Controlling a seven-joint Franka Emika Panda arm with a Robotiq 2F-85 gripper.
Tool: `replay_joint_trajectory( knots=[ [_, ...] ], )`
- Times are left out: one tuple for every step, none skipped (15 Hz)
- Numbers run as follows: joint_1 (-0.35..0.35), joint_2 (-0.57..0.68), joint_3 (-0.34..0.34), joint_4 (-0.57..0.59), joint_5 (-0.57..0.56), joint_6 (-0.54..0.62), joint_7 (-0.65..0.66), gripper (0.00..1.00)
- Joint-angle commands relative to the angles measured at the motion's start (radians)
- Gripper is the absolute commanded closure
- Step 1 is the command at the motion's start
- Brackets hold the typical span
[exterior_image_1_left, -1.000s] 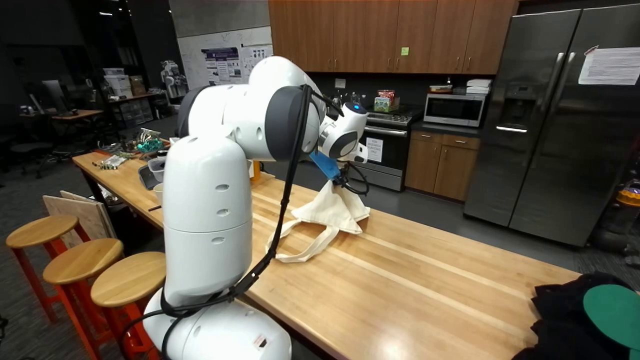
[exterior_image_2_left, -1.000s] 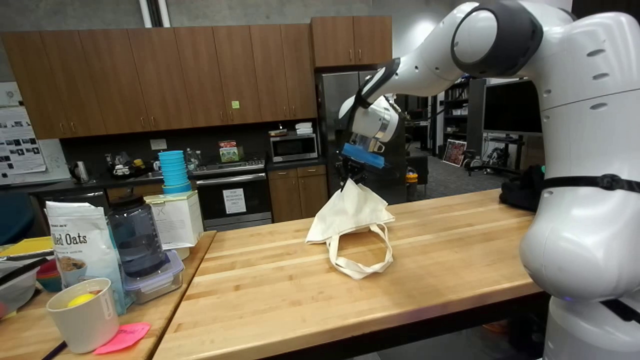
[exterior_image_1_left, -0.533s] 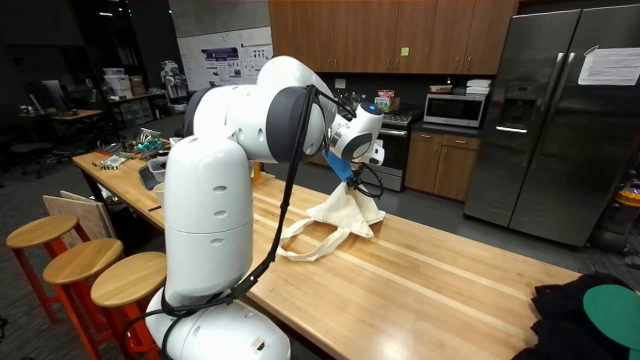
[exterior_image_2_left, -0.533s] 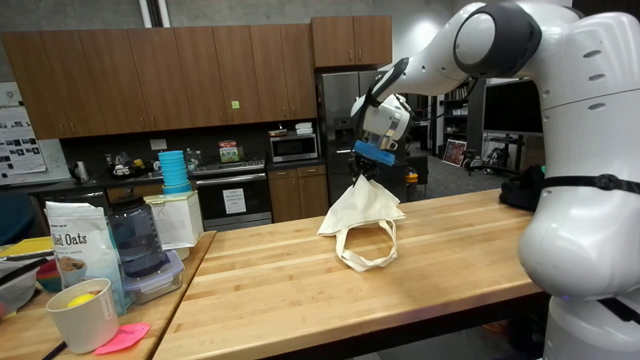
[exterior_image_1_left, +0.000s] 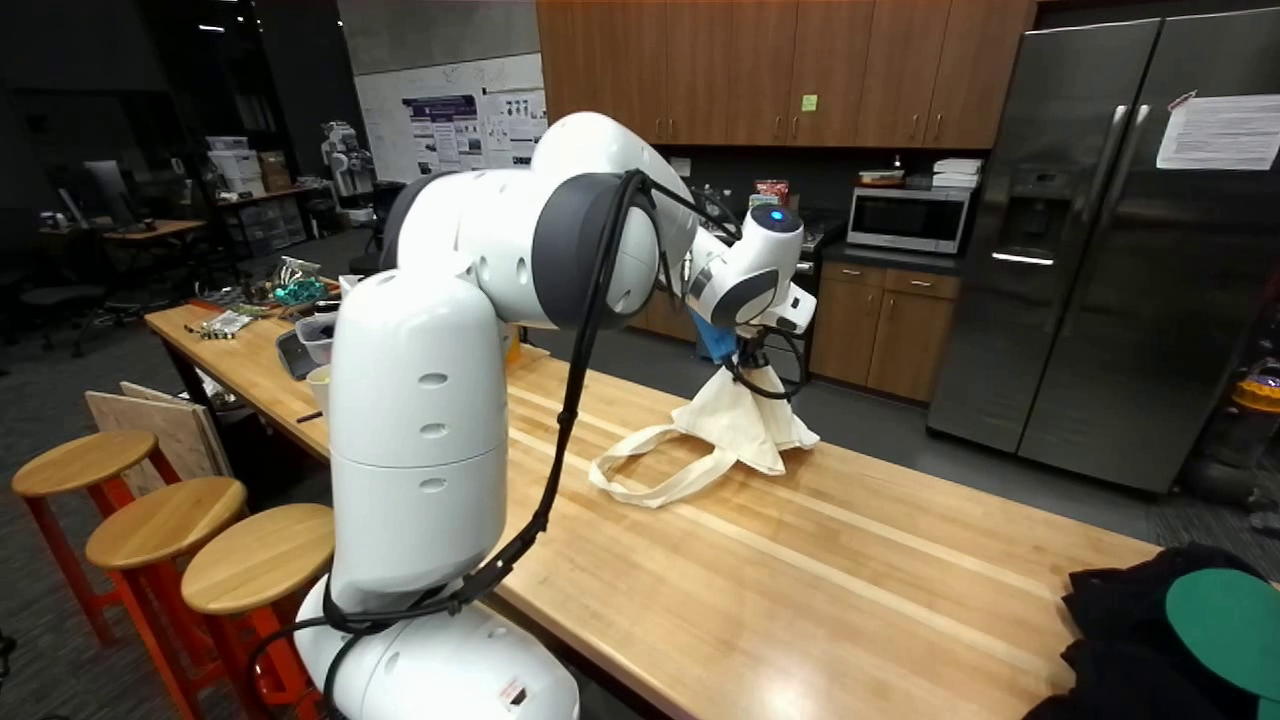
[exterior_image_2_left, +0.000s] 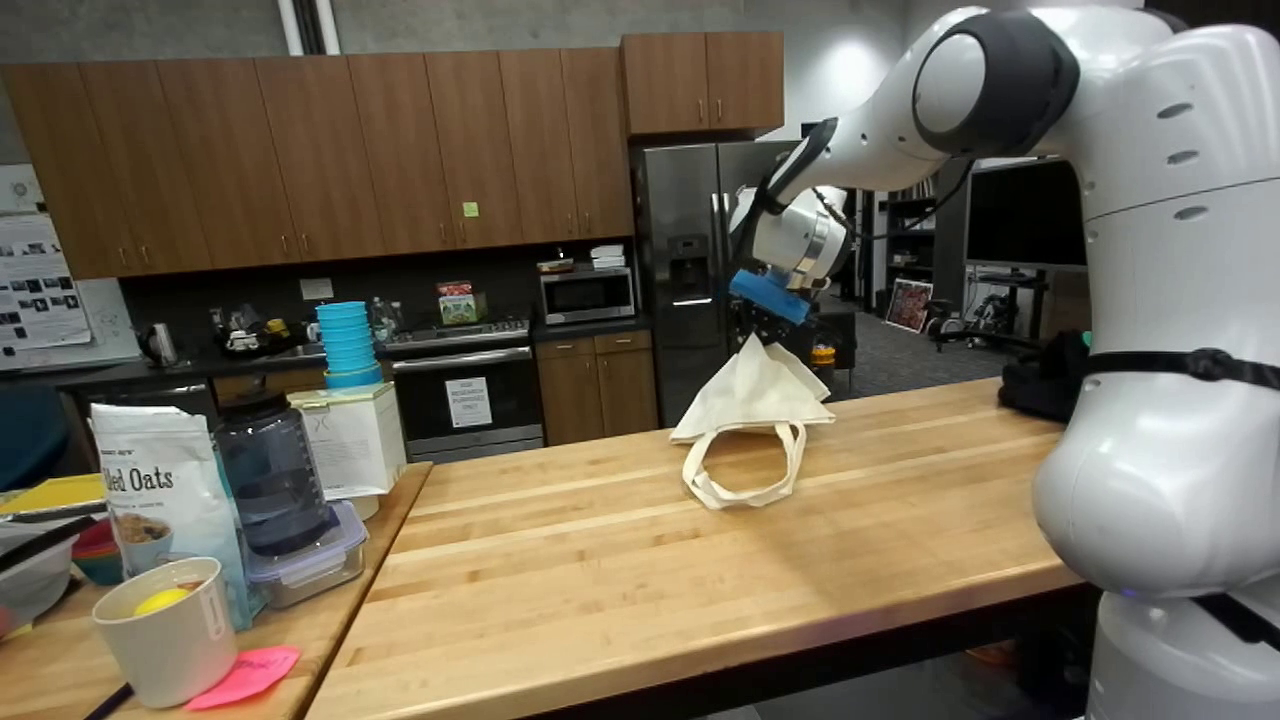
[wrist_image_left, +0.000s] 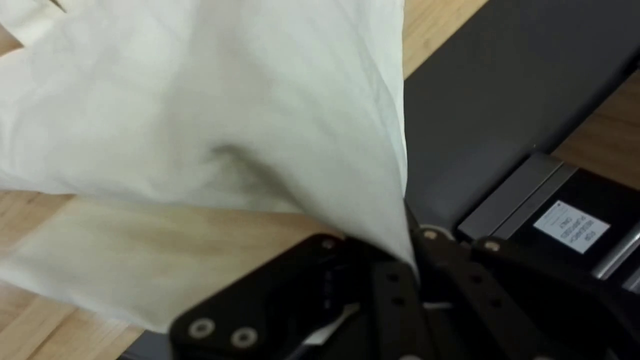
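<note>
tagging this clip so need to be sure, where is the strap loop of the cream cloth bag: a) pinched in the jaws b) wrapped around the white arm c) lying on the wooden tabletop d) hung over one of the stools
c, since in both exterior views the strap loop lies on the wooden tabletop, while the jaws grip the raised end of the cream cloth bag.

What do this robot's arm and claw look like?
The arm is glossy white with rounded segments and dark grey joint bands. A black cable runs along it, and a blue light shows on the wrist. The claw is black, with silvery round fasteners; a blue piece sits just above it.
</note>
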Motion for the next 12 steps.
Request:
replay_joint_trajectory(
  knots=[
    [0.009,-0.015,-0.033,-0.028,-0.051,0.099,0.131,0.99],
    [0.011,-0.012,-0.042,-0.031,-0.070,0.119,0.164,0.99],
    [0.014,-0.010,-0.052,-0.036,-0.092,0.140,0.201,0.99],
    [0.018,-0.008,-0.063,-0.041,-0.119,0.152,0.241,0.99],
    [0.020,-0.008,-0.072,-0.045,-0.145,0.157,0.278,0.99],
    [0.018,-0.006,-0.074,-0.045,-0.159,0.153,0.301,0.99],
    [0.013,-0.010,-0.072,-0.046,-0.164,0.136,0.309,0.99],
    [0.008,-0.010,-0.067,-0.044,-0.161,0.119,0.306,0.99],
    [0.003,-0.011,-0.059,-0.040,-0.145,0.103,0.294,0.99],
    [-0.002,-0.013,-0.050,-0.039,-0.129,0.090,0.272,0.99],
    [-0.002,0.003,-0.054,-0.038,-0.138,0.118,0.270,0.99],
    [-0.001,0.004,-0.053,-0.039,-0.137,0.117,0.270,0.96]
  ],
)
